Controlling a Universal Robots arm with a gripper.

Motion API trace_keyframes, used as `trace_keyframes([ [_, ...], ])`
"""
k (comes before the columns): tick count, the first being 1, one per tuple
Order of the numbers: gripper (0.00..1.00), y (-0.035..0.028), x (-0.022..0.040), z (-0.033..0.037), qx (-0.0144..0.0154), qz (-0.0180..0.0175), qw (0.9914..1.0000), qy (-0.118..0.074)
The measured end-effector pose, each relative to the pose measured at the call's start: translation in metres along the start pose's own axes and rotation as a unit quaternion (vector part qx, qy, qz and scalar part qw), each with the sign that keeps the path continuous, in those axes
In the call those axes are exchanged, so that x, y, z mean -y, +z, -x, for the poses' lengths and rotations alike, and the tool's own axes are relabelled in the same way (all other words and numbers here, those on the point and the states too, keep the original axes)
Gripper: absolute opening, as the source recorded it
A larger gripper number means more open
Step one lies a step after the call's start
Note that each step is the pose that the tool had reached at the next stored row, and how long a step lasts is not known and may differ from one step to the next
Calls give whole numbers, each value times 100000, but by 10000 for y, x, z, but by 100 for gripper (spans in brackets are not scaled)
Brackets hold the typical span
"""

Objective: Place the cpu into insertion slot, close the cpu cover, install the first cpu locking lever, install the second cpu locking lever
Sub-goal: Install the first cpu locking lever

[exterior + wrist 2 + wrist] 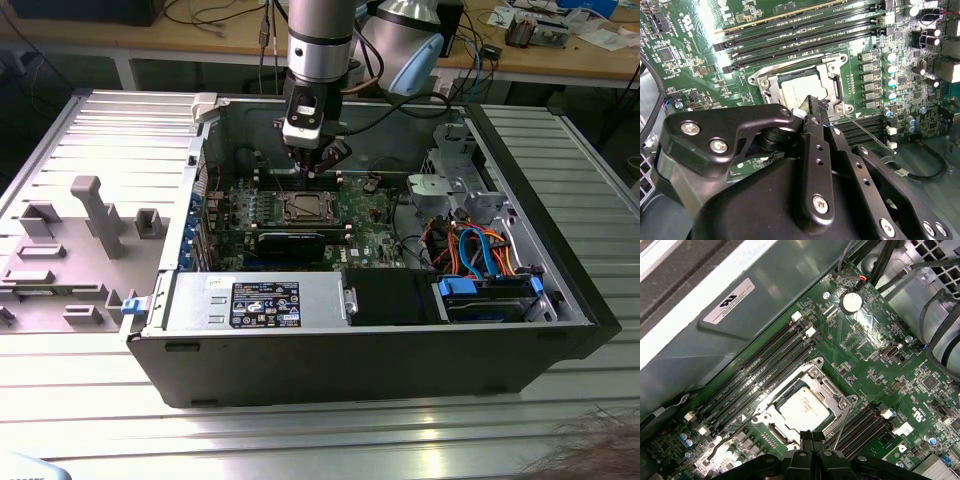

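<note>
Green motherboard, silvery-beige cpu framed by silver cpu cover, fingers pinched together

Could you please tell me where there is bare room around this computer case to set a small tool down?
Bare: the table in front of the case, and the grey panel beyond the fixtures on the exterior view's left. Crowded: inside the case, where the gripper hangs at the cpu and cables crowd its side toward the exterior view's right.

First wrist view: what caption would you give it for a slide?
The gripper poised beside the cpu, which sits under the lowered cpu cover.
</note>
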State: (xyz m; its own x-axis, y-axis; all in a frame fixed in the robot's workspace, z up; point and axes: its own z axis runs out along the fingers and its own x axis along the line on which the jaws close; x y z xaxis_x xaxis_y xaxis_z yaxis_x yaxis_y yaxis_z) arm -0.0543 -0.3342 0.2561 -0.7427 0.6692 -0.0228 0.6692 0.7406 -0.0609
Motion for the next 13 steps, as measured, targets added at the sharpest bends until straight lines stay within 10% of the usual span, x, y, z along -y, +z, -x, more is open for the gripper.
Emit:
trace_keyframes([
  [13,11,0,0,0,32,11,99999,-533],
])
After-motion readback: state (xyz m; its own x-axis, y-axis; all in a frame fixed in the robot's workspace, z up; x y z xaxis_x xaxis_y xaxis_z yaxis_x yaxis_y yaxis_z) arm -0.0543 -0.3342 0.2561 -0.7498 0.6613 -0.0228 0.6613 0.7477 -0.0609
